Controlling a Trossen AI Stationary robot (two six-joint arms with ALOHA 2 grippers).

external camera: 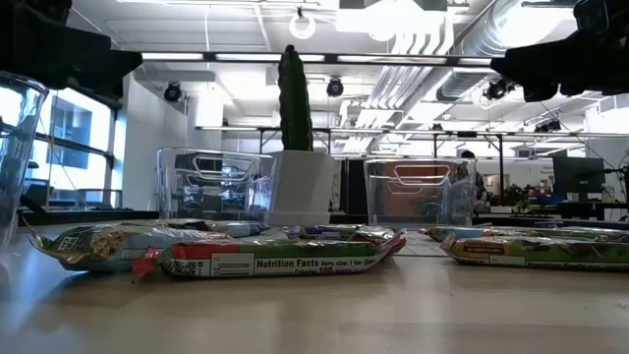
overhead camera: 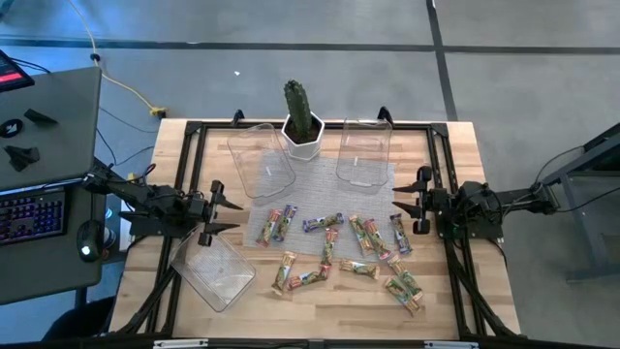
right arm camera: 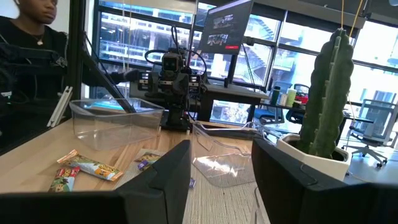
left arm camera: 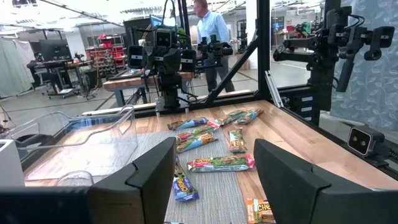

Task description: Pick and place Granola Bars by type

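Behind the scattered granola bars [overhead camera: 334, 247], potted cactus [overhead camera: 300, 116] between two clear tubs [overhead camera: 260, 160], both arms' fingers [overhead camera: 215, 215] open, empty.

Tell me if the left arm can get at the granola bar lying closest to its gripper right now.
Probably yes. The left gripper hovers open at the table's left side, and the nearest granola bar lies flat on the mat just ahead of its fingers. Nothing stands between them; the clear tub sits off to the side.
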